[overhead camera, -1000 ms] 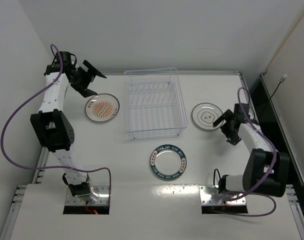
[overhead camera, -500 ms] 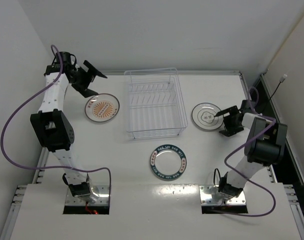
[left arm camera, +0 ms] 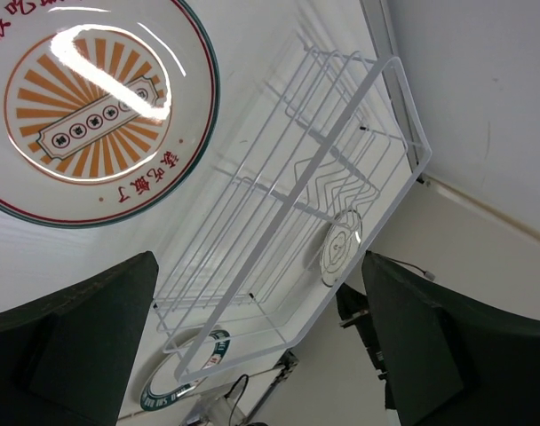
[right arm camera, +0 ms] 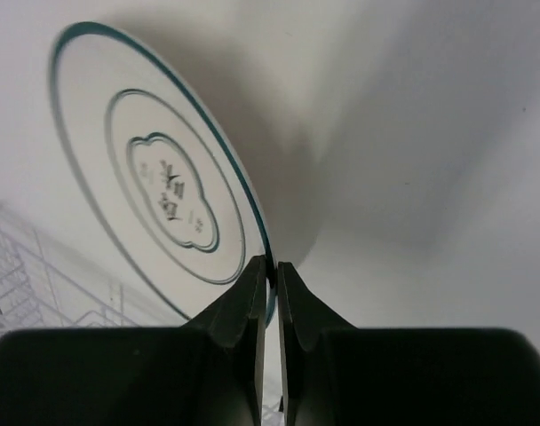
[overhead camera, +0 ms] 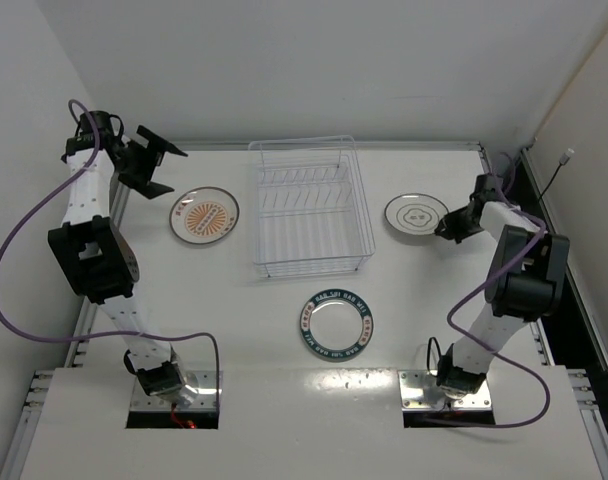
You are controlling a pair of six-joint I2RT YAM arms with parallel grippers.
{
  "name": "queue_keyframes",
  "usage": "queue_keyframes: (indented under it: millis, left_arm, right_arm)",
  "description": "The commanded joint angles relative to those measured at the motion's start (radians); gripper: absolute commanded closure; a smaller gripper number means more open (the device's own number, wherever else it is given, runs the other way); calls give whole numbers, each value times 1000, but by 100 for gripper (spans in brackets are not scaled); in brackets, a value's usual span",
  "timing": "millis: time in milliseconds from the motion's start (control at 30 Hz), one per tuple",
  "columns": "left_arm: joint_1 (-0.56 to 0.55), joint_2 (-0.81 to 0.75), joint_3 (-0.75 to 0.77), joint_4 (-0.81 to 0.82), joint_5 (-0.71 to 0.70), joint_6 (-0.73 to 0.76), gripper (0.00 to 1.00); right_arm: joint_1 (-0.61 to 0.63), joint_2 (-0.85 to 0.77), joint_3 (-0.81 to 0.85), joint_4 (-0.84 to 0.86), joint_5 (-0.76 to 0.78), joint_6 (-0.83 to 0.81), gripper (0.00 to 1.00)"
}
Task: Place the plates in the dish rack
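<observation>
Right gripper (overhead camera: 446,228) (right arm camera: 270,266): fingers drawn together on the rim of the white ringed plate (overhead camera: 416,214) (right arm camera: 154,177), with only a thin slit between them where the plate's edge sits. The plate lies to the right of the dish rack (overhead camera: 314,268), well apart from it, and appears tilted, a dark shadow showing under its gripped side in the right wrist view.

Left gripper (overhead camera: 149,165) (left arm camera: 259,262): fingers spread as wide as they go, holding nothing, raised above the table (overhead camera: 234,340) to the left of the dish rack, toward its far end.

The orange sunburst plate (overhead camera: 204,216) (left arm camera: 92,115) lies flat on the table, just left of the dish rack, between the rack and the left gripper.

The blue-green rimmed plate (overhead camera: 336,297) lies flat on the table in front of the dish rack, near its front right corner but not touching it.

The dish rack stands at the middle of the table, its row of upright tines bare.
</observation>
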Motion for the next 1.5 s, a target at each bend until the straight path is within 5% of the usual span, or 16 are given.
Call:
queue_keyframes:
  millis: [0,367,967,1467]
  left_arm:
    - [2,7,33,10,20,-7,0]
    - [2,35,33,10,38,-16,0]
    - [2,44,33,1,38,-16,0]
    - [2,35,-7,1,57,-25,0]
  right_arm:
    - [29,-103,129,-43,122,-51,100]
    - [142,-114,367,-132,147,-140,100]
    - [142,-200,16,-72,109,-137,100]
    - [141,17,-50,-25,-17,-146,97]
